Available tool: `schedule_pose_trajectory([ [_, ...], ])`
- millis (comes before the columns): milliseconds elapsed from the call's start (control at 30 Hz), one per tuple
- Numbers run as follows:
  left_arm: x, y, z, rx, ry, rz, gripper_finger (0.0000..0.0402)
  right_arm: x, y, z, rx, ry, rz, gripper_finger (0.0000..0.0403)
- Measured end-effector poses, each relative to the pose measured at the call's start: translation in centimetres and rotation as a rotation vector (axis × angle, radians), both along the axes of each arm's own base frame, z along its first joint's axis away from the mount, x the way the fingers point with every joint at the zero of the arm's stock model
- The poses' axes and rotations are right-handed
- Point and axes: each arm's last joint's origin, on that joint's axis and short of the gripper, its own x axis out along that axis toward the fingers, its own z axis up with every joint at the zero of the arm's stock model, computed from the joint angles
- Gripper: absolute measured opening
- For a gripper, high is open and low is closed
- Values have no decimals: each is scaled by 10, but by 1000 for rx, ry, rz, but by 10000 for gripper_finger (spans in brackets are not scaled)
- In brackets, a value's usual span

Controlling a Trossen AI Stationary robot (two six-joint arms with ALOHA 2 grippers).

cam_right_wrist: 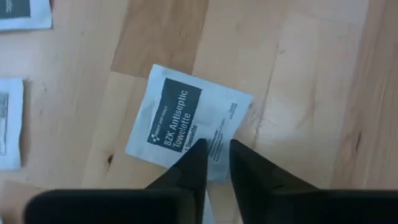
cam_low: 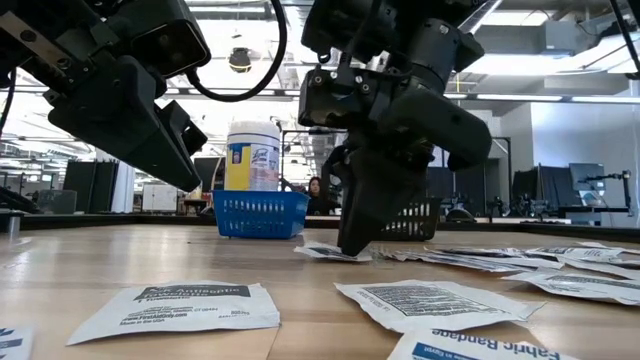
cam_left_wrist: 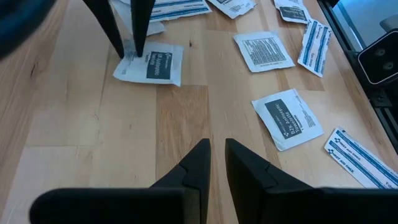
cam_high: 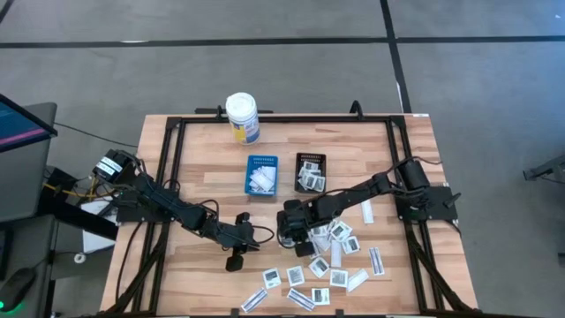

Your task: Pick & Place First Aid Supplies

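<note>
- White antiseptic towelette packet point(cam_right_wrist: 186, 124) is lying flat near the table's point(cam_high: 203, 159) middle, the right tool point(cam_right_wrist: 213, 155) pressing down on its edge, fingers narrow.
- Left tool point(cam_left_wrist: 212, 155) is hovering beside it, narrow, holding nothing.

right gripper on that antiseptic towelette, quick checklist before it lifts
1. Right gripper on the antiseptic towelette: ok, fingers pinch its edge.
2. Only one packet in the pinch: ok in the right wrist view.
3. Grip secure enough to lift: cannot tell, the hold is near the edge.
4. Black tray has room: ok, a few packets inside.
5. Blue tray beside it unobstructed: ok.
6. Left gripper clear of the pick: ok, it is empty, over bare wood.
</note>
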Motion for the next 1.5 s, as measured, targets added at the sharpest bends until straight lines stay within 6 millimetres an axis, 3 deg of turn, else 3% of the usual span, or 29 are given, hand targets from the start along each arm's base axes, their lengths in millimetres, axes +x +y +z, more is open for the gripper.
schedule_pose_trajectory([
  [233, 0, 0, 0, 0, 0, 0, 49, 5, 0, 1, -17, -62, -4, 5],
  [467, 0, 0, 0, 0, 0, 0, 49, 2, 0, 8, -11, -59, -41, 1],
  [567, 0, 0, 0, 0, 0, 0, 49, -4, 0, 25, -63, -74, -56, 1],
  [700, 0, 0, 0, 0, 0, 0, 49, -19, -9, 58, -274, -111, -146, 1],
  [833, 0, 0, 0, 0, -1, 0, 49, -41, -31, 94, -423, -107, -278, 1],
  [967, 1, 0, 1, 5, -17, 20, 49, -63, -66, 111, -447, -14, -500, 1],
  [1067, 1, 0, 2, 6, -23, 27, 49, -68, -90, 110, -439, 30, -623, 3],
  [1233, 1, 0, 2, 3, -28, 27, 49, -63, -116, 93, -366, 90, -669, 32],
  [1400, 2, 0, 3, -2, -37, 27, 49, -60, -119, 86, -354, 114, -668, 71],
  [1500, 2, 0, 3, -3, -40, 27, 49, -58, -110, 89, -324, 96, -693, 81],
])
